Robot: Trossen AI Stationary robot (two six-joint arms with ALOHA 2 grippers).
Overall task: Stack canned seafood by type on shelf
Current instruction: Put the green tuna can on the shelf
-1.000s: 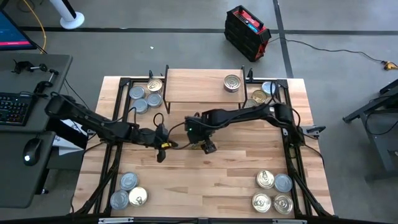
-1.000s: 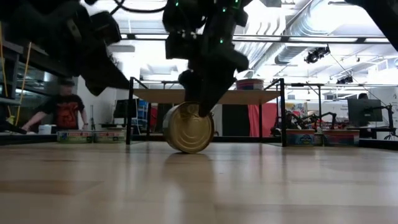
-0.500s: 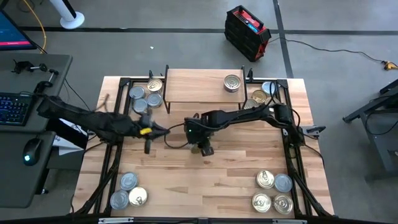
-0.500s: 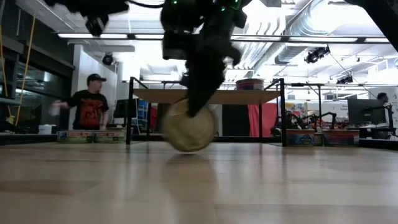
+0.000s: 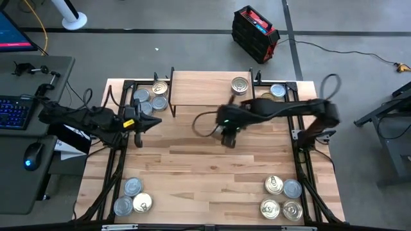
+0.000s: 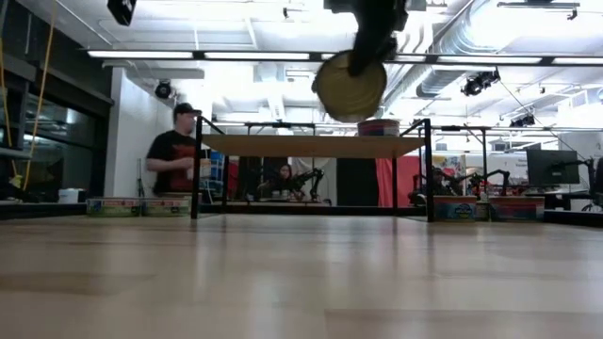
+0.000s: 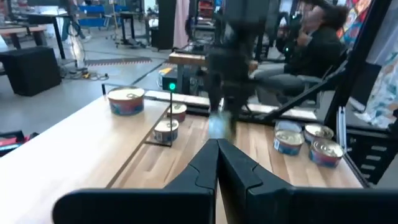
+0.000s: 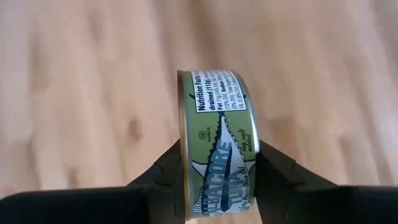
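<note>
Over at the table's 9 o'clock edge, the left gripper point(image 5: 139, 126) just hangs there with its fingers pinched fully together, nothing in them. Right behind it at 11 o'clock sits a cluster of tins point(image 5: 149, 99) beside the shelf point(image 5: 205, 88), which fills the 12 o'clock spot with one silver-lid tin point(image 5: 239, 85) on its board. Just in front of the shelf, the right gripper point(image 5: 229, 136) is up in the air, clamped on a green albacore tuna can point(image 8: 217, 149). The can stands on edge, one finger pressed on each flat face. More tins sit at 7 o'clock point(image 5: 133, 196) and 5 o'clock point(image 5: 282, 197).
</note>
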